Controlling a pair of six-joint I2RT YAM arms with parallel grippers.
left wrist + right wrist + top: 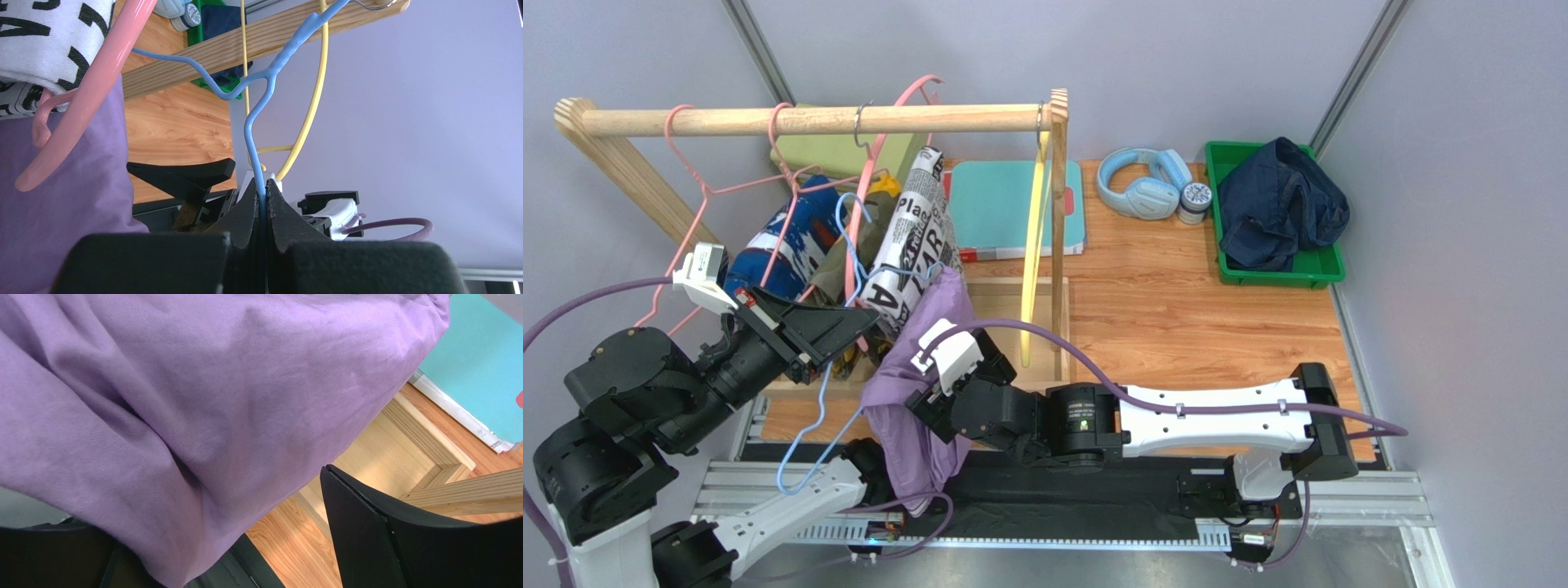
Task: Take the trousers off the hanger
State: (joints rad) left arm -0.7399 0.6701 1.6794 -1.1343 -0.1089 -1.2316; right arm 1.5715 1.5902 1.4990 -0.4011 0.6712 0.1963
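Clamping one blue hanger (pixel 249 125): left gripper (pixel 264 193) | right gripper (pixel 245 536): spread wide (one purple trousers (pixel 184 386) draped across) | one rail (pixel 817 119)

purple trousers (pixel 184 404) — fill view | end effector (pixel 212 505) spread wide | wooden frame (pixel 399 447) — beyond

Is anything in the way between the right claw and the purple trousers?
No, nothing visible is. The purple trousers drape right across the right gripper, whose jaws stand open around the cloth. The left gripper is clamped on the blue hanger.
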